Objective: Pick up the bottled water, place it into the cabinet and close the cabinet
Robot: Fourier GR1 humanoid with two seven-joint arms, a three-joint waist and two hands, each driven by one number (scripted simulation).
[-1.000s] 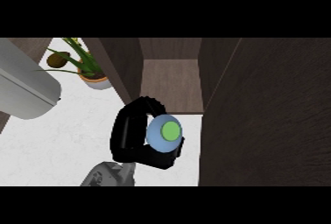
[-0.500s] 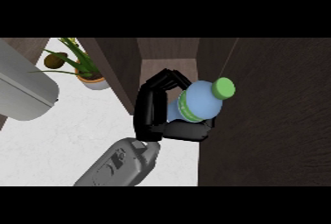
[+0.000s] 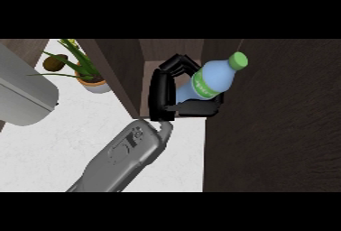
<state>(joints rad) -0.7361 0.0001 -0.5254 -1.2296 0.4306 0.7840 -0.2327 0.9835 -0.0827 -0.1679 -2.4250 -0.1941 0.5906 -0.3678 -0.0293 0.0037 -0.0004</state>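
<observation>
Bottled water now farther into the open cabinet, right hand fingers curled around it.

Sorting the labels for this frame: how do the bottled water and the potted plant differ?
The bottled water is tilted, held in a hand at the cabinet opening; the potted plant stands upright on the counter, untouched. The bottle is pale blue; the plant's pot is orange-rimmed. Both show green.
</observation>
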